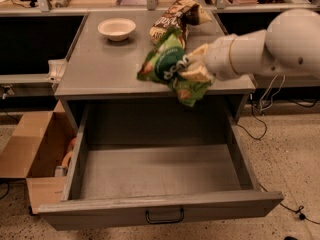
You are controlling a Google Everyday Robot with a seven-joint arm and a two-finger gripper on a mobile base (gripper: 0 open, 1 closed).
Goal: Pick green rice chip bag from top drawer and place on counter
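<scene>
The claw (189, 70) is clenching the green bag (164, 64), holding it in the air at the front edge of the bench (100, 66). A brown bag (172, 16) is lying just behind.

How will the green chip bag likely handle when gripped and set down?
Probably floppy: the green chip bag crumples and sags around the claw, which holds it over the front edge of the counter. Likely light, hanging from one pinch. It may slump flat once released.
</scene>
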